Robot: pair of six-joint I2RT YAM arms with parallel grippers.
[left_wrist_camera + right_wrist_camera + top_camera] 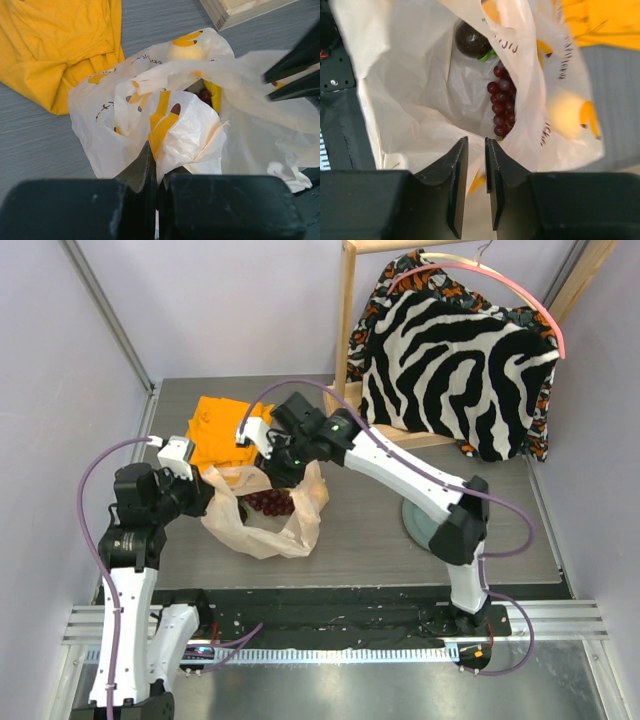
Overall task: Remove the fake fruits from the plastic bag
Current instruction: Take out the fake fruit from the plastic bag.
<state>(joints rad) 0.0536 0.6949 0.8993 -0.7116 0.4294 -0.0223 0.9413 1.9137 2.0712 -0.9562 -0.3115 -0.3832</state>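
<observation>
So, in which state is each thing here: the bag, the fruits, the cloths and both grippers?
Plastic bag: crumpled, mouth held open.
Grapes: inside the bag.
Dark round fruit: inside the bag.
Yellow fruit: inside, seen through the film.
Orange cloth: loosely folded, on the table.
Zebra garment: hanging on a hanger.
Left gripper: jaws shut on the bag.
Right gripper: jaws slightly open at the bag.

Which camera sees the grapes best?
The right wrist view: it looks straight into the open bag, with the grapes clear. The top view shows a dark red patch; the left wrist view, one or two berries.
</observation>
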